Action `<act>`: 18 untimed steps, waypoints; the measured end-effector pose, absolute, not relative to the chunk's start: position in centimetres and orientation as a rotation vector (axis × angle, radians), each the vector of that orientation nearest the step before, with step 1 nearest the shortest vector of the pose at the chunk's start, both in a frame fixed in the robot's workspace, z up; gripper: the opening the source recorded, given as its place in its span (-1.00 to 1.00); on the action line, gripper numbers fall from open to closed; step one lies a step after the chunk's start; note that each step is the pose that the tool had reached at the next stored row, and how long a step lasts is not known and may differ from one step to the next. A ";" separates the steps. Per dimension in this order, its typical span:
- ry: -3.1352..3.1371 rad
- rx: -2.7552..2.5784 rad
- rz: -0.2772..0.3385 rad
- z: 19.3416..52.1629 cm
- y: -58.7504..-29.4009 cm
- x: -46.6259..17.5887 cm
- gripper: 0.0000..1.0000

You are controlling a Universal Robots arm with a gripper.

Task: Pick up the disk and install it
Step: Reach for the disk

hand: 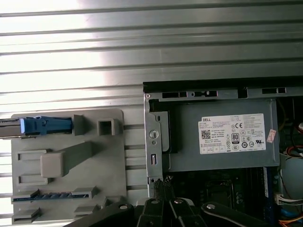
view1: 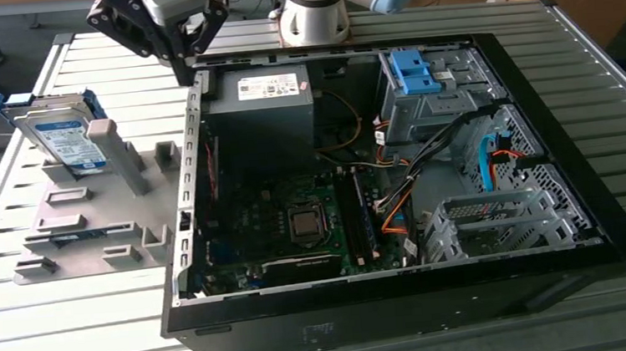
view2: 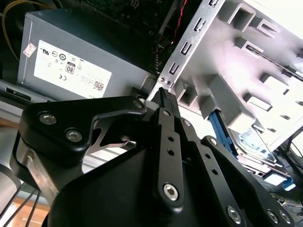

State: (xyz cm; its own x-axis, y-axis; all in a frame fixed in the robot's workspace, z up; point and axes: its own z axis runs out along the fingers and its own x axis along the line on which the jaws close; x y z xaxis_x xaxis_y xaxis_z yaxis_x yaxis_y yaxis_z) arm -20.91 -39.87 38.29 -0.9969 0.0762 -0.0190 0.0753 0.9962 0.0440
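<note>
Exterior view: the hand [view1: 185, 71] hangs over the edge of the open computer case [view1: 585, 229], above the corner by the dark grey power supply box [view1: 259, 125]. Its fingers are closed together with nothing between them. Both wrist views agree, with the tips meeting just over the case's metal wall. The disk [view1: 64, 136] stands on edge in the grey holder [view1: 94, 235] on the worktop [view1: 68, 337], to the exterior view's left of the case and well apart from the hand. In the first wrist view it shows edge-on, with its blue rail toward the camera. I judge the step in hand to be the reach for the disk, hardly begun. To do it well, the hand would need to spread its fingers before reaching the holder and come down squarely over the disk's upper edge. It should close across the flat faces rather than on the plastic rails, then lift straight up so the disk does not catch on the holder's posts
</note>
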 end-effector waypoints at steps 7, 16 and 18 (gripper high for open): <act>3.118 0.118 0.067 38.2 -39.8 -21.7 -0.79; 3.118 0.118 0.067 38.1 -39.8 -22.7 -0.79; 3.118 0.118 0.067 38.1 -39.8 -22.9 -0.79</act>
